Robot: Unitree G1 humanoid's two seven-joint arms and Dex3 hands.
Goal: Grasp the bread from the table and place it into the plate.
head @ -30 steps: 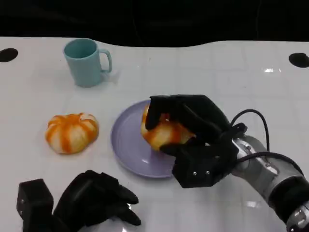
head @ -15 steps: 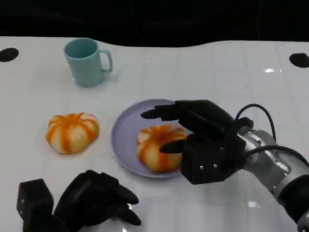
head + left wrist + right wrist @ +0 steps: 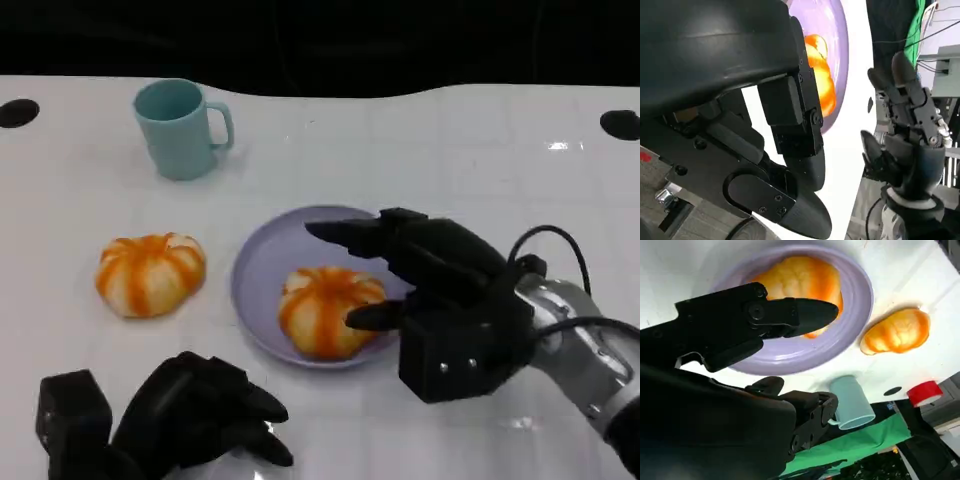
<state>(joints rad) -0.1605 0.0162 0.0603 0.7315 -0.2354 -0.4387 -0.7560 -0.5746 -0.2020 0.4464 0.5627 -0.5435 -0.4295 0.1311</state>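
Note:
An orange-striped bread roll [image 3: 326, 309] lies on the lilac plate [image 3: 262, 272] at the table's middle; the right wrist view shows the same roll [image 3: 802, 281] on the plate [image 3: 857, 305]. My right hand [image 3: 432, 280] hovers just right of the roll, fingers spread and holding nothing. A second orange-striped roll [image 3: 150, 273] sits on the table left of the plate. My left hand [image 3: 200, 410] rests low at the near left edge with its fingers curled in, empty. In the left wrist view the roll [image 3: 820, 75] shows past my left hand's fingers [image 3: 795, 165].
A light teal mug [image 3: 180, 128] stands at the back left, handle to the right. Two dark round holes [image 3: 17, 113] mark the table's far corners. The white tabletop [image 3: 480, 160] stretches open to the right and behind the plate.
My right hand let go of the roll, which now lies on the plate. The hand opened and stayed close to the roll.

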